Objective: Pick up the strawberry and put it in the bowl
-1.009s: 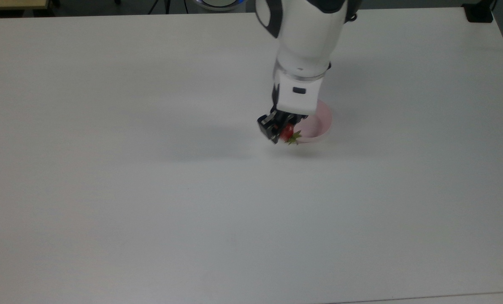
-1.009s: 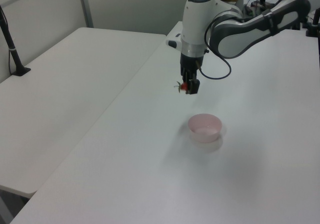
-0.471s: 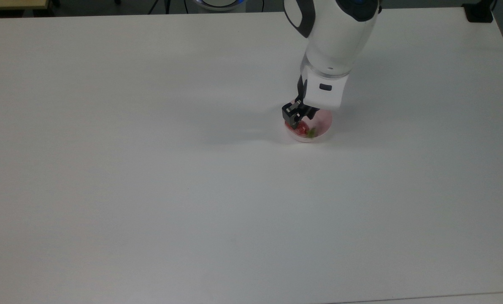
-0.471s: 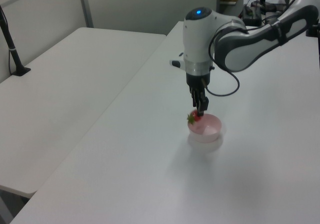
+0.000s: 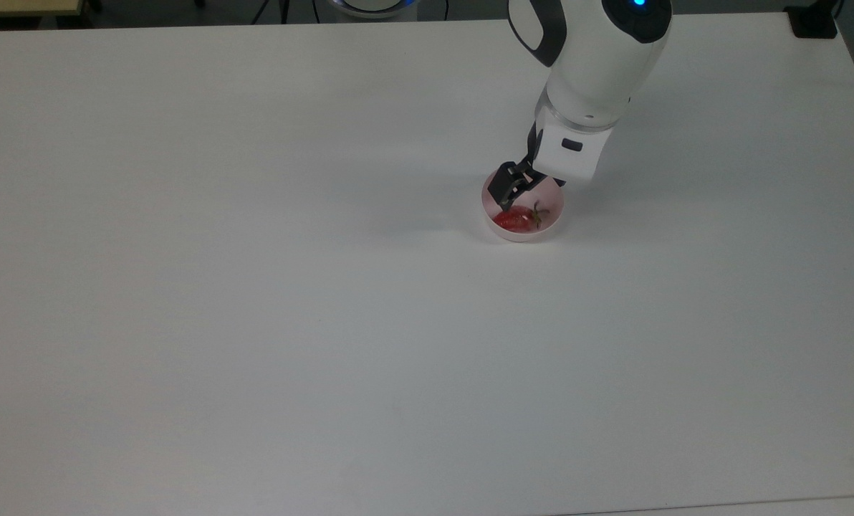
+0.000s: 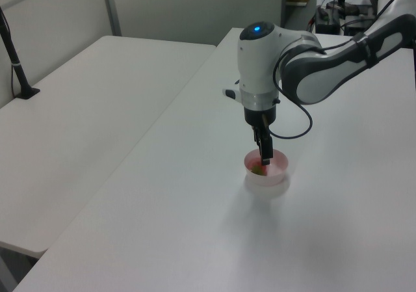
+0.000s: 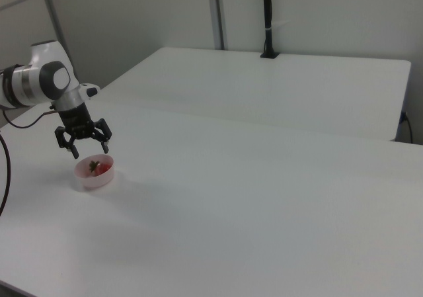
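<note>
Since a second ago we have carried the strawberry (image 5: 514, 219) across and let it go: it now lies on its side inside the pink bowl (image 5: 549, 226), leafy stem towards the top view's right. Just above the bowl hangs our gripper (image 7: 84, 142), fingers (image 7: 104, 143) spread apart and holding nothing, one on each side of the bowl in the right view. Beyond the bowl the white arm (image 6: 312, 77) rises and reaches back over the white table (image 5: 255, 322), which carries the bowl
</note>
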Controlling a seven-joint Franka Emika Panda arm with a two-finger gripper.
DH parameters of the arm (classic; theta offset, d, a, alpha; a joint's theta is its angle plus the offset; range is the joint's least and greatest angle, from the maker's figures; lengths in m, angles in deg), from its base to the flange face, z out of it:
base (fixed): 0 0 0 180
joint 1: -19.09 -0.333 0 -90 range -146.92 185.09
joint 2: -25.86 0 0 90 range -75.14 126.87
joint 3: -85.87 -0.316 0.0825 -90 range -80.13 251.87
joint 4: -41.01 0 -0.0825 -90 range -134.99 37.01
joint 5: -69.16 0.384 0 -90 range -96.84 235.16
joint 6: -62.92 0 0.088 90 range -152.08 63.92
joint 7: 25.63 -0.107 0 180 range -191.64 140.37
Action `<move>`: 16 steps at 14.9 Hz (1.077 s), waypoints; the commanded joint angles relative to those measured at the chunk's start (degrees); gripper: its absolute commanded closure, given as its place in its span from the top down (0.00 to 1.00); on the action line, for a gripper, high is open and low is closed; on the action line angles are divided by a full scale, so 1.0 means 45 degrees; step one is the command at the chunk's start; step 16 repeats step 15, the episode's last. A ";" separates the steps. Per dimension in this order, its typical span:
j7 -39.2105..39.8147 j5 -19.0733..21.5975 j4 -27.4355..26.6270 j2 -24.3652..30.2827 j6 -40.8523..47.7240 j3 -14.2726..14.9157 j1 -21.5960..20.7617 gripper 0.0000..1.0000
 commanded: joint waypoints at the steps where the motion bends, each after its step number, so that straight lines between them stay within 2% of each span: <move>1: -0.1557 0.0156 -0.0089 0.1442 0.1272 -0.0368 0.0764 1.00; 3: -0.3626 0.0001 -0.0089 0.2651 0.2847 -0.1537 0.2847 1.00; 5: -0.3829 -0.0097 -0.0089 0.3570 0.3810 -0.2301 0.4432 1.00; 8: -0.3829 -0.0098 -0.0166 0.4724 0.4203 -0.2480 0.6038 1.00; 11: -0.3596 -0.0195 -0.0245 0.5214 0.4302 -0.2480 0.6860 1.00; 16: -0.3400 -0.0468 -0.0675 0.5372 0.4263 -0.2480 0.6785 1.00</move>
